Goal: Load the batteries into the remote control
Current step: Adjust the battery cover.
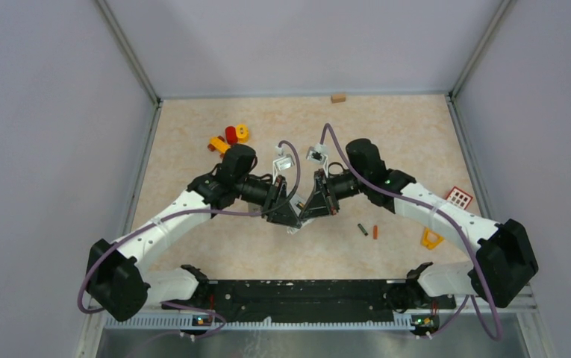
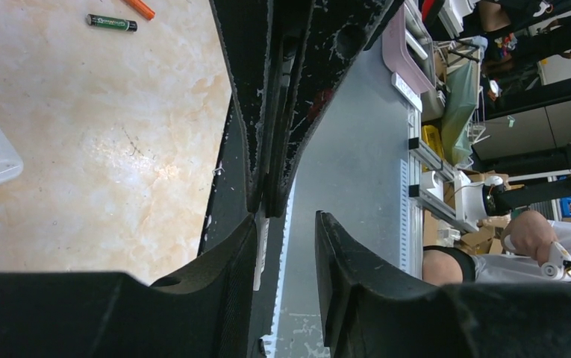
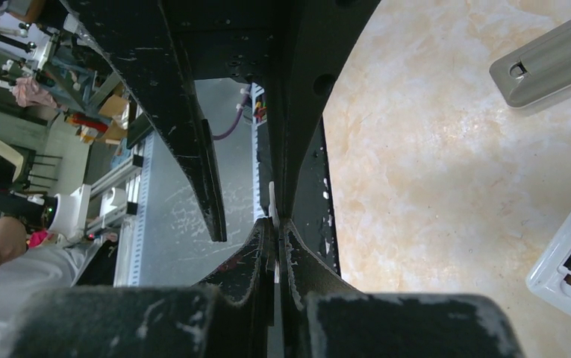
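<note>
Both grippers meet above the table's middle. My right gripper (image 1: 306,212) (image 3: 276,222) is shut on a thin white flat piece (image 3: 271,203), seen edge on; I cannot tell what it is. My left gripper (image 1: 289,216) (image 2: 286,218) is open, its jaws either side of that piece (image 2: 261,250). The white remote (image 3: 566,261) lies open with a green and an orange battery in its bay; the arms partly hide it in the top view. A dark green battery (image 1: 363,229) (image 2: 110,23) and an orange battery (image 1: 375,232) (image 2: 140,8) lie loose on the table.
A grey elongated cover-like piece (image 3: 554,56) lies on the table. Red and yellow toy blocks (image 1: 230,138) sit at the back left, a wooden block (image 1: 338,97) by the back wall, a red grid piece (image 1: 459,198) and an orange triangle (image 1: 431,239) at the right.
</note>
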